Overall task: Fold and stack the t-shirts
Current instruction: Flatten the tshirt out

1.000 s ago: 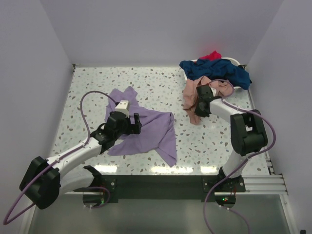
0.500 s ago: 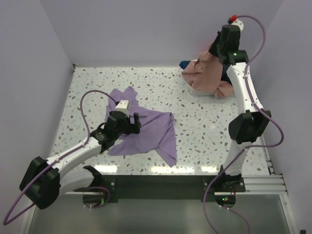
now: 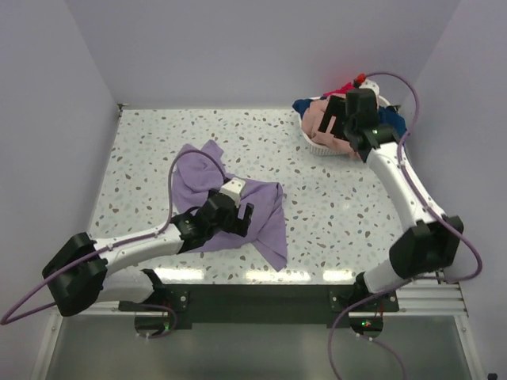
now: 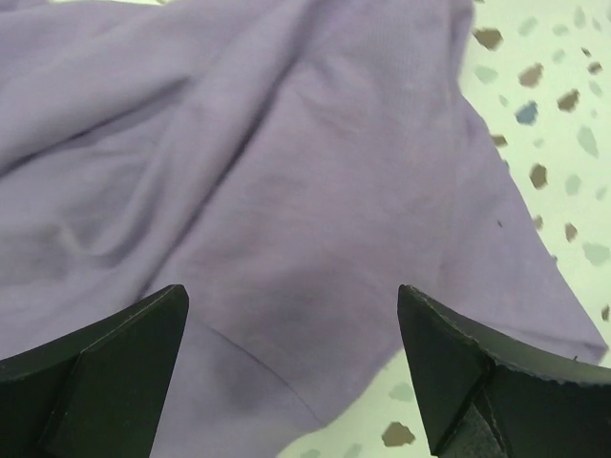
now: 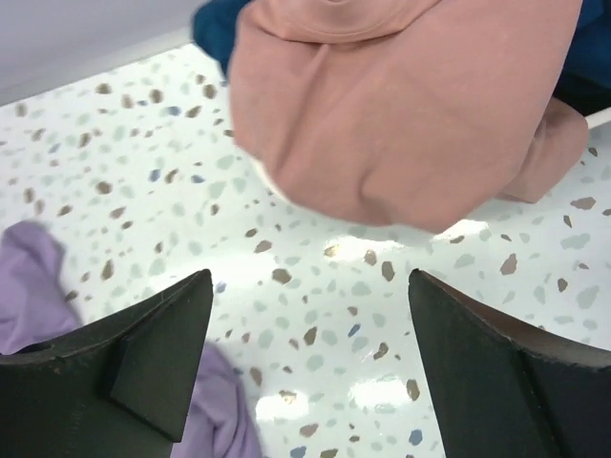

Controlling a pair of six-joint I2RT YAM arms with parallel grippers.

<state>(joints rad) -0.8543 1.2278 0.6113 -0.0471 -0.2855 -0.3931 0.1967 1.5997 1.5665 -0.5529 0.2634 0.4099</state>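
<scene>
Left hand (image 3: 240, 214): fingers spread wide with nothing clamped between them, seen in the overhead view just left of centre, low in the frame.
Lavender t-shirt (image 3: 265, 212): lies crumpled on the tabletop (image 3: 333, 206), one bunched part reaching toward the upper left and a wider flap running to the lower right.
Lavender t-shirt relative to left hand: directly under it; in the left wrist view the cloth (image 4: 286, 172) fills the frame from between the two fingertips upward (whether the tips touch the fabric cannot be told).
Right hand (image 3: 333, 123): fingers apart and gripping nothing, in the upper right of the overhead frame.
Peach-pink t-shirt (image 3: 317, 120): heaped in the upper right and hanging over the near rim of the white basket (image 3: 321, 148).
Peach-pink t-shirt relative to right hand: in the right wrist view the bundle (image 5: 401, 105) sits in the upper half, beyond the open fingers and not between them.
Navy t-shirt (image 3: 303, 104): in the basket beside the peach one.
Red t-shirt (image 3: 342, 89): a small patch showing at the far edge of the pile.
</scene>
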